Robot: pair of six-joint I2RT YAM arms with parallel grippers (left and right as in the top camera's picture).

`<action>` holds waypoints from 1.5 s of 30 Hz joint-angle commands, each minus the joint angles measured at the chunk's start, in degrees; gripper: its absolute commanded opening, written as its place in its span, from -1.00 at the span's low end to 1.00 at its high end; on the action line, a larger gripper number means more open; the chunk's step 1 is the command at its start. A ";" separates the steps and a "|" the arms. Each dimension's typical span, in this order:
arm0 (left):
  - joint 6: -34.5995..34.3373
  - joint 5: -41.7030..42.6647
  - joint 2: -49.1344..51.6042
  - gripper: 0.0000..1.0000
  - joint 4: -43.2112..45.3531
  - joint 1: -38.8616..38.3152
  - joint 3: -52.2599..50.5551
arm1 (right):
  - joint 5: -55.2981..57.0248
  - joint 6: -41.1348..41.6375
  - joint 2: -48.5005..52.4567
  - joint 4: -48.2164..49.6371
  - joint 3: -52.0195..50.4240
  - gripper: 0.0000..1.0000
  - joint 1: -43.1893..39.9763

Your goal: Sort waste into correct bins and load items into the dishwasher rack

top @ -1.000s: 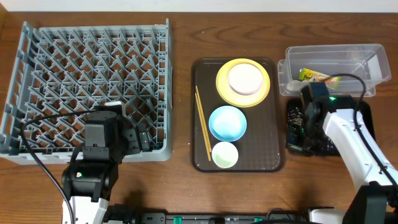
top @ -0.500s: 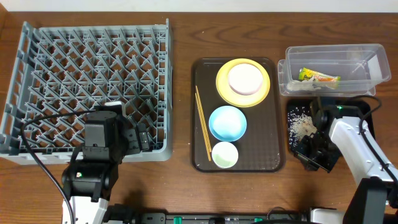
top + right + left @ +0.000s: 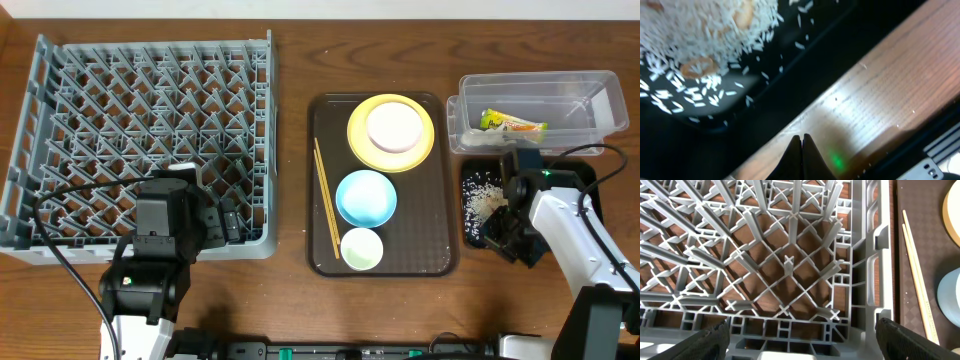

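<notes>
The left gripper (image 3: 802,330) is held wide open and pointed downward, below the raised left arm (image 3: 160,240). The right gripper (image 3: 802,145) is shut, jaws pressed together, on the bent right arm (image 3: 572,228).

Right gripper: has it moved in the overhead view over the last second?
Yes. The right gripper has drawn away from the clear tub, down the frame, uncovering the rice in the black tray.

From above, the right arm (image 3: 565,225) covers much of the black tray (image 3: 466,215), and the left arm (image 3: 160,240) hides part of the rack's (image 3: 150,100) near edge. The left wrist view cuts off the blue bowl (image 3: 951,300) and yellow plate (image 3: 954,202) at its right edge. The rice (image 3: 705,30) is blurred in the right wrist view.
</notes>
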 commanded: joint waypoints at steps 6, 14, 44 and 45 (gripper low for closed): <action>-0.76 -0.31 -0.04 0.89 -0.09 0.35 1.09 | 2.56 1.09 0.24 -1.14 -0.37 -0.98 -0.42; -0.76 -0.31 -0.04 0.90 -0.07 0.35 1.09 | 2.23 1.09 0.24 -3.10 -0.52 -0.98 -0.44; -0.76 -0.28 -0.04 0.89 -0.09 0.35 1.09 | 11.28 1.07 0.22 16.24 -6.03 -0.98 -0.66; -0.76 -0.31 -0.04 0.90 -0.09 0.35 1.09 | 11.93 1.07 0.22 16.46 -6.03 -0.98 -0.66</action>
